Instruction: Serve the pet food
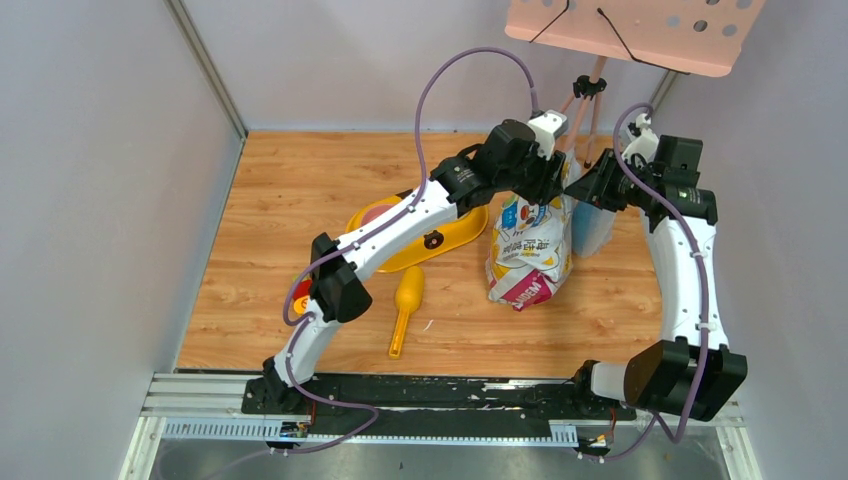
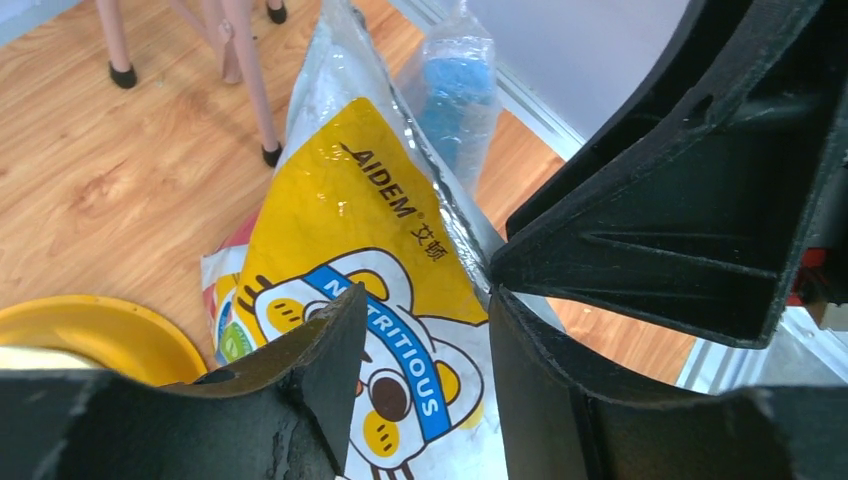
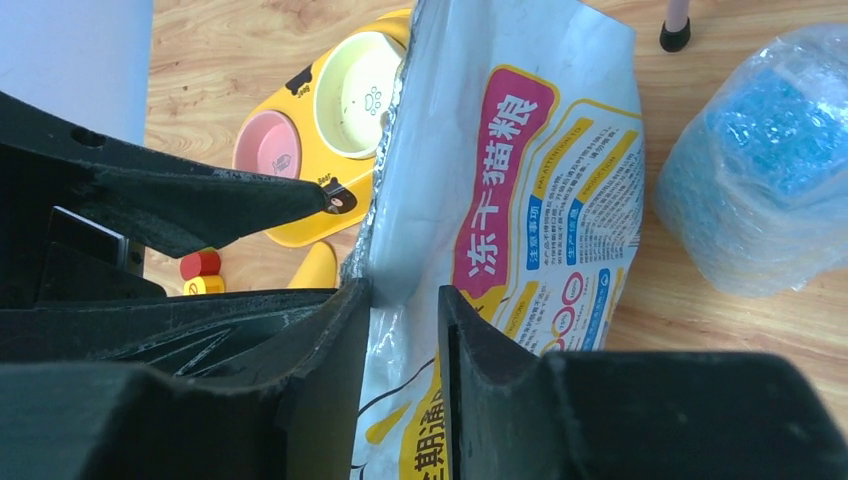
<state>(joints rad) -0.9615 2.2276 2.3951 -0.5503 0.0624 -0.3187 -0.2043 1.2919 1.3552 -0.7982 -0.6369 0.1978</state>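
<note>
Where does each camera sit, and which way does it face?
Top external: high at the table's near edge, looking down; both arms show whole.
Left wrist: on the left arm, facing the food bag's yellow side; its fingers show.
Right wrist: on the right arm, facing the bag's white side; its fingers show.
All three share the bag and yellow feeder.

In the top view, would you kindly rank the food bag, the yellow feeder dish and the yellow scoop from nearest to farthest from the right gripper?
1. food bag: its top edge sits between the fingers of the right gripper.
2. yellow feeder dish: left of the bag, partly under the left arm.
3. yellow scoop: left of the bag, nearer the arm bases.
</note>
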